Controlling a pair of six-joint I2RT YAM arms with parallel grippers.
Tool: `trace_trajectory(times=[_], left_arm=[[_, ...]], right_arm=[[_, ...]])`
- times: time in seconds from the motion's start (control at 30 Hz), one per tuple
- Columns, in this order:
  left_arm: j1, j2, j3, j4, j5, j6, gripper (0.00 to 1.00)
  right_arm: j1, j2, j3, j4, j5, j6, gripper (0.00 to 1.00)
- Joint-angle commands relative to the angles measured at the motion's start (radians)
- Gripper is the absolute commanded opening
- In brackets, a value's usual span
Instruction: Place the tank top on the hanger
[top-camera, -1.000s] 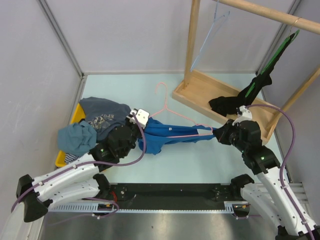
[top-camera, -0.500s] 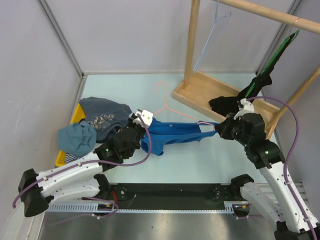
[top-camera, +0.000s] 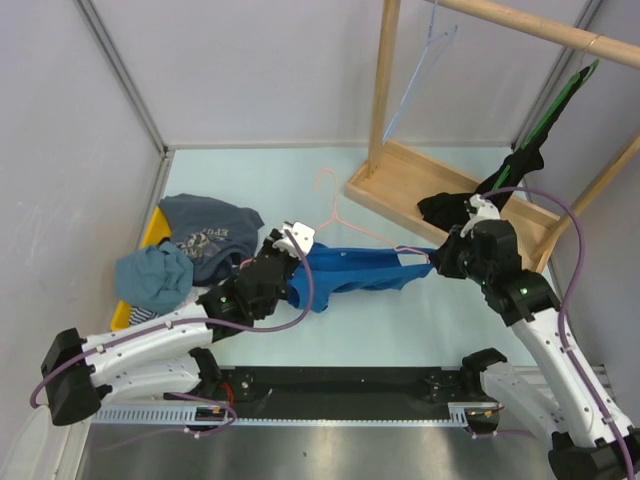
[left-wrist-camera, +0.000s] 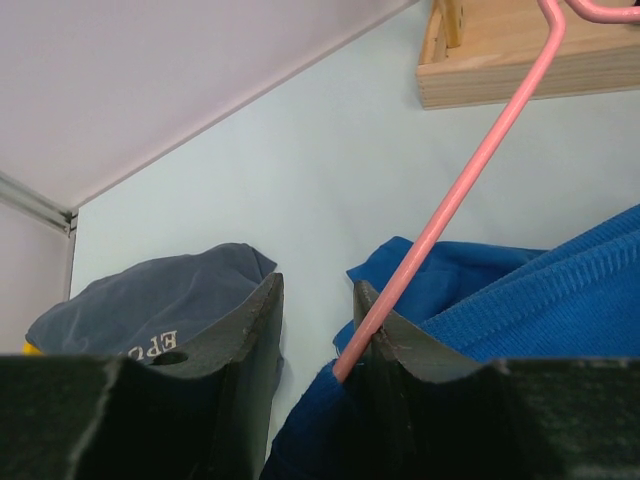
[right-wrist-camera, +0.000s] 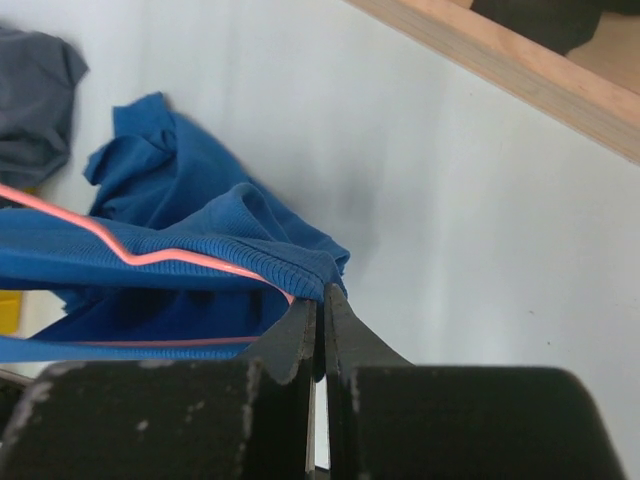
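Compared with a second ago, the left end effector (left-wrist-camera: 315, 290) has slid toward the right of the overhead view and the right end effector (right-wrist-camera: 321, 295) has risen a little. The tank top (top-camera: 360, 268) now spans a shorter gap between them at the centre of the worktop (top-camera: 250, 180). The hook of the hanger (left-wrist-camera: 465, 170) has drifted slightly rightward with it. The right end effector is clenched, pinching the ribbed blue hem where pink wire runs along the cloth. The left fingers (left-wrist-camera: 255, 340) stand partly apart. The wire lies against the inner face of the finger on the right of that view and blue cloth sits low in the gap, but I cannot tell whether they clamp anything. From above, those fingers are hidden under the wrist, and much of the hanger's frame is buried in fabric. Its hook is cut off at the top of the left wrist view.
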Motion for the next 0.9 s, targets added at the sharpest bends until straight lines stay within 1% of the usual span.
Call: trace_trajectory(times=[0.0,0.13,0.37,0.53,0.63,0.67,0.8,0.87], left_arm=[[-0.027,0.008,0.009,0.023,-0.089,0.070,0.00],[-0.060,0.010,-0.009,0.066,-0.112,0.103,0.00],[-0.095,-0.018,-0.031,0.086,-0.074,0.112,0.00],[-0.098,-0.032,-0.031,0.097,-0.055,0.095,0.00],[-0.098,-0.014,-0.017,0.103,-0.069,0.086,0.00],[-0.098,0.000,-0.013,0.106,-0.083,0.081,0.00],[-0.101,0.016,0.001,0.139,-0.135,0.066,0.00],[-0.101,0.000,-0.011,0.175,-0.152,0.020,0.00]], right_arm=[[0.001,0.064,0.050,0.036,0.015,-0.046,0.00],[-0.002,0.122,0.073,0.056,0.010,-0.069,0.00],[-0.019,0.185,0.094,0.105,0.018,-0.101,0.00],[-0.018,0.213,0.097,0.153,-0.039,-0.072,0.00],[0.024,0.222,0.102,0.184,-0.053,-0.037,0.00],[0.063,0.228,0.103,0.190,-0.042,-0.029,0.00],[0.143,0.242,0.108,0.210,-0.005,-0.005,0.00],[0.169,0.245,0.108,0.220,0.000,0.006,0.00]])
